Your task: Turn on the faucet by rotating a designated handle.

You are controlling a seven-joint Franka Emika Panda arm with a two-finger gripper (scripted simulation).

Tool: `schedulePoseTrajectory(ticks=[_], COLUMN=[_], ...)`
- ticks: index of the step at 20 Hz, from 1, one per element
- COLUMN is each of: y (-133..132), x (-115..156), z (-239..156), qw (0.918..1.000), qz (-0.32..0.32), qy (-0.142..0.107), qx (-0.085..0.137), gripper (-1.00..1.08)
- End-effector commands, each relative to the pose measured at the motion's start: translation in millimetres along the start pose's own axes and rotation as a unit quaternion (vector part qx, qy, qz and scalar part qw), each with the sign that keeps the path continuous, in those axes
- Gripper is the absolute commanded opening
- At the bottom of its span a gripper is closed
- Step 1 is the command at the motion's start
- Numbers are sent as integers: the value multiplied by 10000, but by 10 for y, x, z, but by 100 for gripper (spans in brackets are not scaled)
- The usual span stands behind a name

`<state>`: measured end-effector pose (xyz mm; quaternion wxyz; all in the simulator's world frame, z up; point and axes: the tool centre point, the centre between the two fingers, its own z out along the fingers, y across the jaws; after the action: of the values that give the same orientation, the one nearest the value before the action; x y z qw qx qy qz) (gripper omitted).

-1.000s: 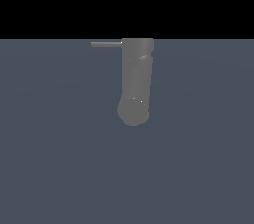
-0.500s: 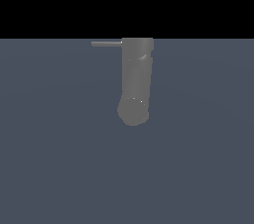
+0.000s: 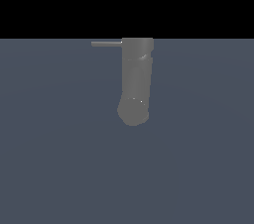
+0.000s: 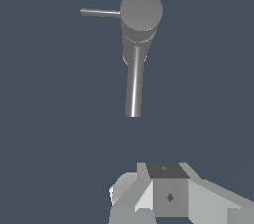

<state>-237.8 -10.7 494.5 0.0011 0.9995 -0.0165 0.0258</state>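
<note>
The gripper (image 4: 163,193) shows only in the wrist view, as white blocky parts at the frame's edge, well apart from the faucet (image 4: 140,25); whether its jaws are wide or narrow cannot be told. In the exterior view the faucet (image 3: 136,82) stands mid-scene on the grey floor (image 3: 59,158), its handle (image 3: 106,43) pointing toward the exterior view's left.

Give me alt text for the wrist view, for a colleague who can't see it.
A grey faucet seen from above on a plain slate-blue surface, with its thin handle sticking out sideways from the round top. Part of the white gripper shows at the frame's edge, well clear of the faucet and touching nothing.
</note>
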Motion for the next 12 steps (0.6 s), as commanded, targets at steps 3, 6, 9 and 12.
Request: schedulePoseTrajectory(ticks=[3, 6, 9, 12], y=[-26, -51, -82, -115], x=[141, 265, 411, 563], z=[29, 59, 101, 152], qw=[9995, 9981, 9955, 9915], qz=[317, 599, 933, 1283], qy=[-18, -37, -64, -96], qx=[63, 113, 166, 213], gripper=[-100, -100, -100, -100])
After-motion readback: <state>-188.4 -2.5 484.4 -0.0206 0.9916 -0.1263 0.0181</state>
